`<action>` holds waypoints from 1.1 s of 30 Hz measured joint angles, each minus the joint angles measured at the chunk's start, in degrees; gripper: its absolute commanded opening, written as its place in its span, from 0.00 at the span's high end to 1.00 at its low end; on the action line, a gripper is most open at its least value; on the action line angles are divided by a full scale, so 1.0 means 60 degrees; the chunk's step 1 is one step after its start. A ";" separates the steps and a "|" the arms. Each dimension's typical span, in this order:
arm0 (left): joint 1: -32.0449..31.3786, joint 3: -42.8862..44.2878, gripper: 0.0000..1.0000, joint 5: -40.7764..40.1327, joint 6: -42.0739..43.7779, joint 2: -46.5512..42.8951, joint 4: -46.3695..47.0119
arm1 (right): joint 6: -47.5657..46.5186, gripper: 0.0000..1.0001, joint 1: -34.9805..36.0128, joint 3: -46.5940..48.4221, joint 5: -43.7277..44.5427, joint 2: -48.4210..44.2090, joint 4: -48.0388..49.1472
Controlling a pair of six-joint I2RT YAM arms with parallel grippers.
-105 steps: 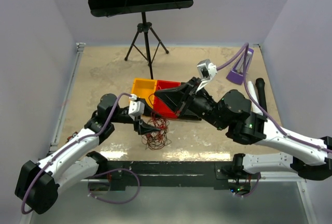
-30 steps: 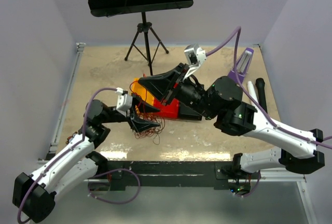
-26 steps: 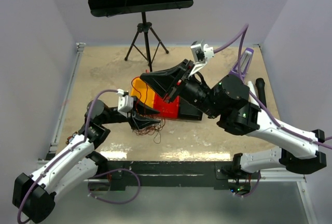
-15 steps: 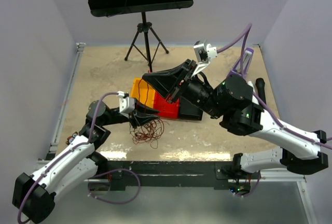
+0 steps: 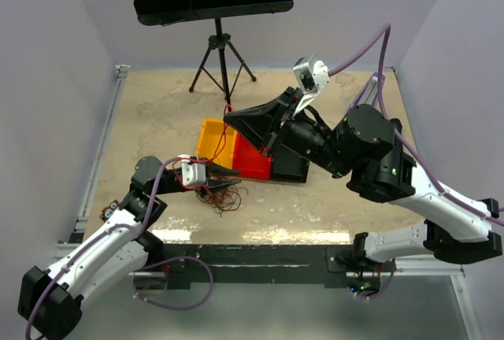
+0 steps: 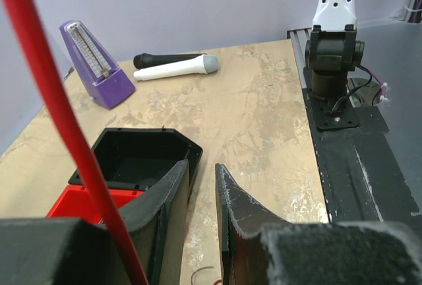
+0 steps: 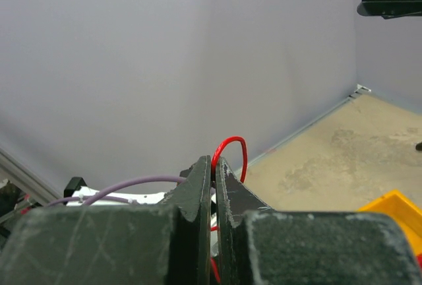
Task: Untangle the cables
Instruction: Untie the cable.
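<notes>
The cables (image 5: 223,195) are a small clump of thin red and black wires on the table in front of the bins. One red wire (image 5: 224,139) runs slack from the clump, around my left wrist, to my right gripper (image 5: 230,115), which is shut on it high above the yellow bin; the wire loops out past the tips in the right wrist view (image 7: 239,145). My left gripper (image 5: 218,173) is low at the clump's far edge, its jaws a narrow gap apart with wires of the clump between them (image 6: 203,174). The red wire (image 6: 53,107) passes outside its left finger.
Yellow (image 5: 208,137), red (image 5: 250,160) and black (image 5: 290,168) bins stand in a row mid-table. A music stand's tripod (image 5: 223,64) is behind them. A purple metronome (image 6: 95,67) and a microphone (image 6: 175,66) lie at the far right. The right arm's base (image 6: 335,54) is at the near edge.
My right gripper has lifted up with the red wire. My left gripper has risen a little, and the clump has shrunk and shifted toward it.
</notes>
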 measured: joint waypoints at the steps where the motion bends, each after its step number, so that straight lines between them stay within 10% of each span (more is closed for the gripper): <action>1: 0.0000 -0.0004 0.84 0.0022 0.0117 -0.0011 -0.0036 | -0.0058 1.00 0.0000 0.0095 0.0011 0.0025 -0.0131; 11: 0.0000 -0.0084 0.80 0.0091 0.0790 -0.0280 -0.0211 | -0.0841 1.00 0.0044 0.1464 0.0368 0.0510 -0.1694; 18: 0.0007 -0.0397 0.02 -0.0058 0.0831 -0.0353 -0.0659 | -0.1530 1.00 0.0069 0.2506 0.1016 0.0608 -0.1432; 33: 0.0280 0.1435 0.00 -0.1188 -0.0146 -0.0510 -0.2641 | -0.1676 1.00 0.0051 0.0612 0.3067 -0.1606 0.0758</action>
